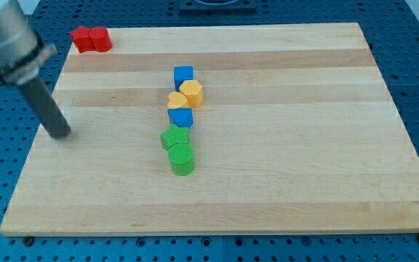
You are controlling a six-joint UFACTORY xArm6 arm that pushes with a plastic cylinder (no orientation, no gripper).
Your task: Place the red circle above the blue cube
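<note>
Two red blocks touch each other at the board's top left corner: one (pixel 84 38) on the left and a rounder one, the red circle (pixel 100 39), on the right. The blue cube (pixel 184 76) sits near the board's middle, at the top of a column of blocks. My tip (pixel 62 134) rests on the board at the view's left, well below the red blocks and far left of the blue cube, touching no block.
Below the blue cube run a yellow hexagon (pixel 192 92), a yellow block (pixel 177 100), a second blue block (pixel 180 116), a green star-like block (pixel 174 137) and a green cylinder (pixel 182 158). The wooden board (pixel 304 145) lies on a blue perforated table.
</note>
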